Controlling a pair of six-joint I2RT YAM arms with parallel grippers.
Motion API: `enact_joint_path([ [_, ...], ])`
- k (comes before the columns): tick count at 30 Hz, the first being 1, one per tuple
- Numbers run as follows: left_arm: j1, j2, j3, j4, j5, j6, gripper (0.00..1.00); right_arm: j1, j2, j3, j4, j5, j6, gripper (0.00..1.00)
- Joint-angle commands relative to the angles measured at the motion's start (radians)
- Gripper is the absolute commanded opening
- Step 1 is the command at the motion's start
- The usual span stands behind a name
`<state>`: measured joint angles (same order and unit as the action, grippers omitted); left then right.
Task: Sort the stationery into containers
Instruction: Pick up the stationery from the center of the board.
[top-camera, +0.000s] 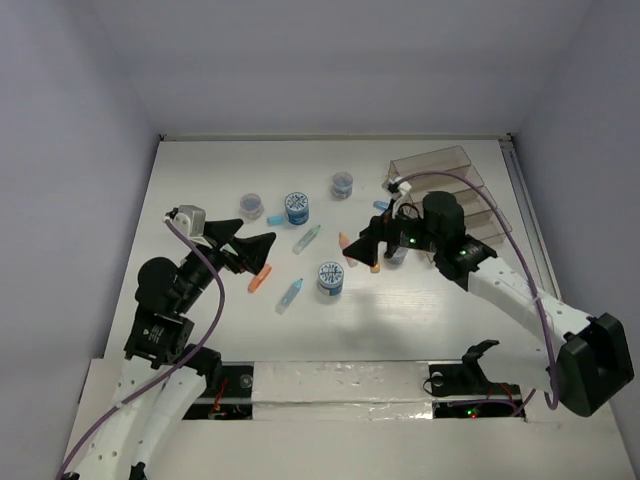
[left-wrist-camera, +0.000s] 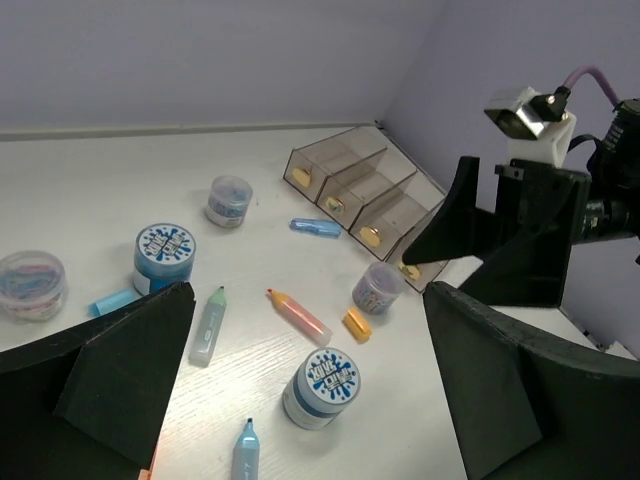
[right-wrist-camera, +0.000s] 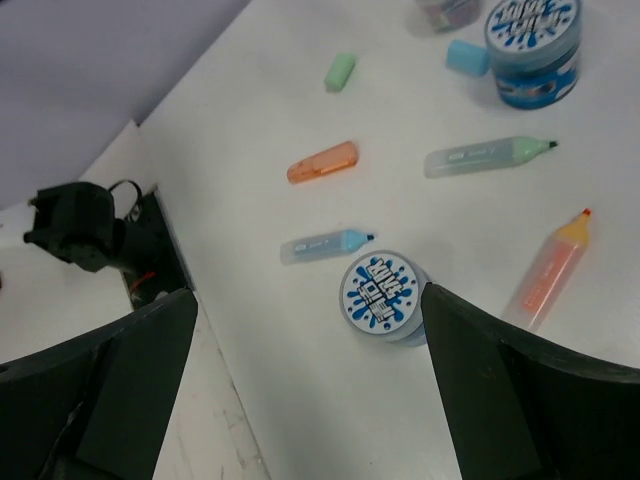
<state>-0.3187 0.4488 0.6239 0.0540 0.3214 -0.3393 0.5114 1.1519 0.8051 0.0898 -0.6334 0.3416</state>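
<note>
Bearing unreadable blue lettering, white top of nearer blue roll (top-camera: 330, 277)

Soft, even overhead light leaves the white matte table (top-camera: 200, 190) bright, almost washed out. A faint grey shadow lies just right of the blue round roll with white patterned top (top-camera: 330, 278). The wrist views' lower corners are dark and blurred.

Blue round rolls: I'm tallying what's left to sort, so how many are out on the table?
2. The far blue roll stands mid-table; the near blue roll stands closer to the robot's bases. Others could be hidden from view.
</note>
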Motion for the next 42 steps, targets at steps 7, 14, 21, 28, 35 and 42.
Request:
enact_joint_path([
  [7, 0.003, 0.031, 0.042, 0.003, -0.013, 0.022, 0.99, 0.215, 0.139, 0.143, -0.245, 0.378, -0.185, 1.00],
  [14, 0.003, 0.030, 0.054, -0.029, -0.077, 0.033, 0.99, 0.311, 0.267, 0.219, -0.331, 0.570, -0.251, 1.00],
  [21, 0.003, 0.041, 0.068, -0.034, -0.074, 0.055, 0.99, 0.357, 0.341, 0.256, -0.349, 0.578, -0.257, 1.00],
  [28, 0.003, 0.050, 0.076, -0.062, -0.105, 0.086, 0.99, 0.377, 0.451, 0.302, -0.355, 0.575, -0.262, 1.00],
  [35, 0.003, 0.057, 0.074, -0.060, -0.094, 0.080, 0.99, 0.386, 0.528, 0.336, -0.355, 0.616, -0.250, 1.00],
  [42, 0.003, 0.056, 0.069, -0.060, -0.074, 0.079, 0.99, 0.386, 0.551, 0.332, -0.328, 0.679, -0.217, 0.89],
])
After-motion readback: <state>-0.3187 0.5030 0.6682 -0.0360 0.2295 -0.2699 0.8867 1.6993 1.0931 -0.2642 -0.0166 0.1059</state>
